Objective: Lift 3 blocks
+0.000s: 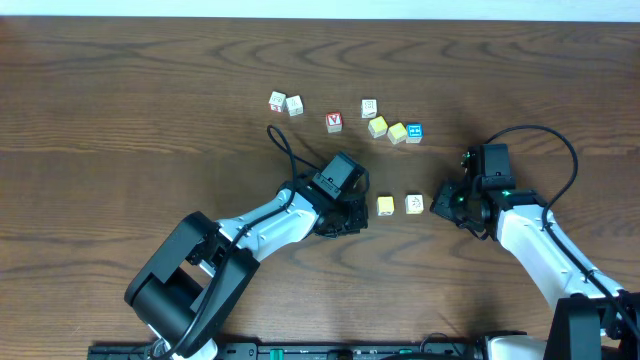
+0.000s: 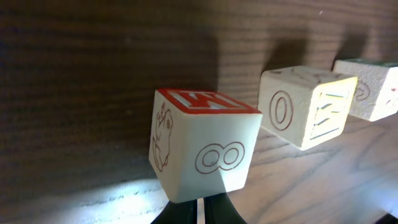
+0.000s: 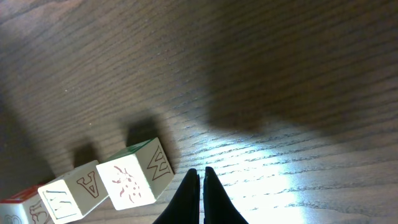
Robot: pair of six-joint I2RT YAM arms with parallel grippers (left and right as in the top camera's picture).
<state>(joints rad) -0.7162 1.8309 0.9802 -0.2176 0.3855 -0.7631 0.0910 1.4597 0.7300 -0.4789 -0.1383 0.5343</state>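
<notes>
1. Overhead: toward the far edge of the table [image 1: 120, 100], about midway along it, the 3 blocks in a cluster: white block [image 1: 369, 108], yellow block [image 1: 377, 127] just on its near side, cream block [image 1: 397, 133] against the yellow one. Hemmed in by a red-faced cube [image 1: 334, 122] on the left-edge side and a blue-faced cube [image 1: 414, 132] on the right-edge side. Well apart, nearer the front edge, a yellow-topped cube [image 1: 386, 205] and a pale-topped cube [image 1: 414, 204] side by side between the left gripper [image 1: 355, 212] and the right gripper [image 1: 437, 205].
2. Left wrist: left gripper [image 2: 199, 213] closed on nothing, tips together at the lower corner of a red-topped cube [image 2: 205, 146]; touching or not, impossible to tell. Beyond, an O-marked cube [image 2: 308, 106], then a green-sided cube [image 2: 373, 90] cut by the frame.
3. Right wrist: right gripper [image 3: 201, 180] pinched together, empty, over bare table. Just beside it, the green-sided cube [image 3: 134, 177] with a W, close against an A-marked cube [image 3: 71, 196].
</notes>
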